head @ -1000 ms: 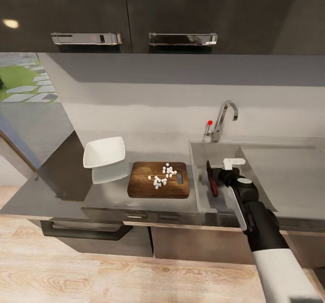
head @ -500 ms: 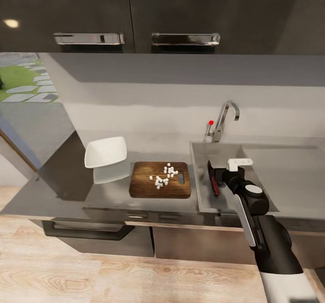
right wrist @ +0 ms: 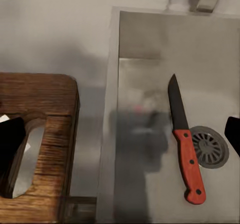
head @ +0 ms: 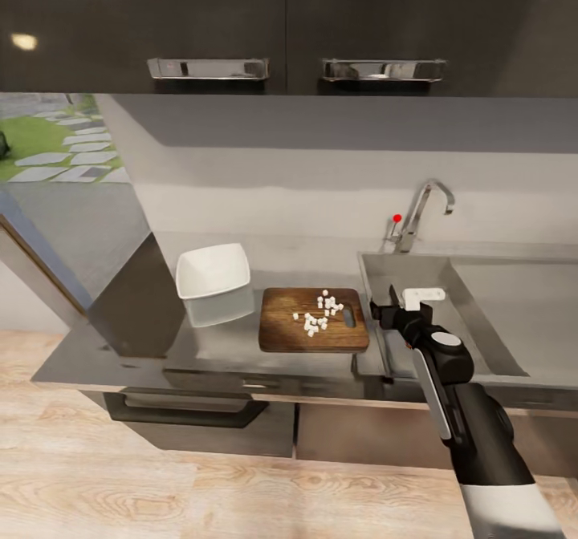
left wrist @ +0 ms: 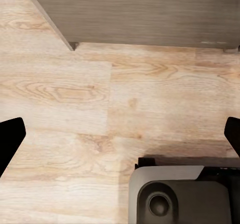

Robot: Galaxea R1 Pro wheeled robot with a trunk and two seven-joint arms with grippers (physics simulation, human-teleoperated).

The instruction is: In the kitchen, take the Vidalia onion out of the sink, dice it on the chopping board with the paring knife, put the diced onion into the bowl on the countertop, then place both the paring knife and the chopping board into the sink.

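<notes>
Board-side reach comes next: right gripper [head: 399, 308], fingers spread and empty, sits mid-frame at the sink [head: 514, 314] rim, chopping board [head: 315, 320] lying just left of it.

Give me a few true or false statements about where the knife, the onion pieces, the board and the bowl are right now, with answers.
1. The red-handled paring knife lies in the steel sink beside the drain. True.
2. The white diced onion pieces are in the white squarish bowl. False: they sit on the brown wooden chopping board.
3. The chopping board is in the sink. False: it rests on the grey countertop, left of the basin.
4. The right gripper holds the knife. False: its fingers are apart, the knife lying loose below.
</notes>
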